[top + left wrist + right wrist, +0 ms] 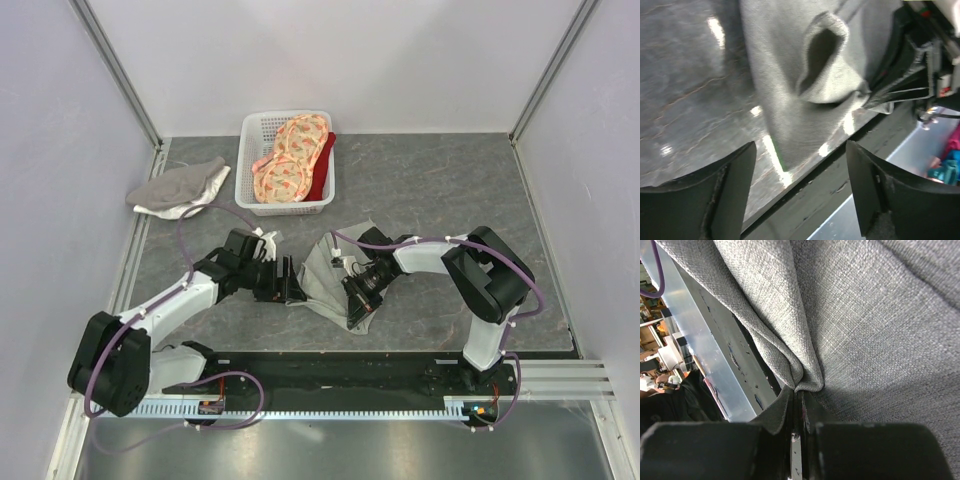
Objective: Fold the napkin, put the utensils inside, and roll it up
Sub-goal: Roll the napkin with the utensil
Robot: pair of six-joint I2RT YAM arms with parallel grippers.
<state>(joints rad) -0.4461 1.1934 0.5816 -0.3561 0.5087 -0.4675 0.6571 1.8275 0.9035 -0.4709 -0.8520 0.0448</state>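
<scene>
A grey-green napkin (318, 270) lies bunched on the table (450, 190) near the arms. The right gripper (799, 402) pinches a fold, likely to anchor it. The left gripper (800, 195) hangs open beside the cloth edge, holding nothing.

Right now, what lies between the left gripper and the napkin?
Nothing: by the left wrist view the napkin reaches into the open left gripper, bare table either side.
</scene>
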